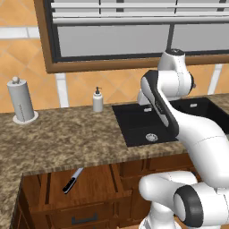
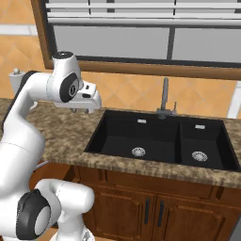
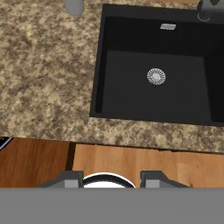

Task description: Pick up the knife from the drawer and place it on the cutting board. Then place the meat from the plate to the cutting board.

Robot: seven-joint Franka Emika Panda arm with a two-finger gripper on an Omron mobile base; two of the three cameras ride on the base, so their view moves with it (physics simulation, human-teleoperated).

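- The slim kitchen knife with black handle and silver-grey blade (image 1: 72,180) lies slantwise inside the pulled-out reddish-brown wooden drawer (image 1: 96,179), low and off to the left of the claw, well apart from it.
- The claw (image 3: 111,178) hangs above the front edge of the speckled brown granite worktop (image 1: 67,134), its two dark fingertips (image 3: 65,179) spread apart with nothing between them.
- Just ahead of the claw sits the black double-basin sink (image 3: 155,74), with a round silver drain (image 3: 156,76).
- Beyond the sink stands a grey metal faucet (image 2: 164,99).
- Far to the claw's left on the worktop stand a small white soap dispenser (image 1: 98,100) and a grey paper-towel holder (image 1: 21,102), against the orange tiled wall.
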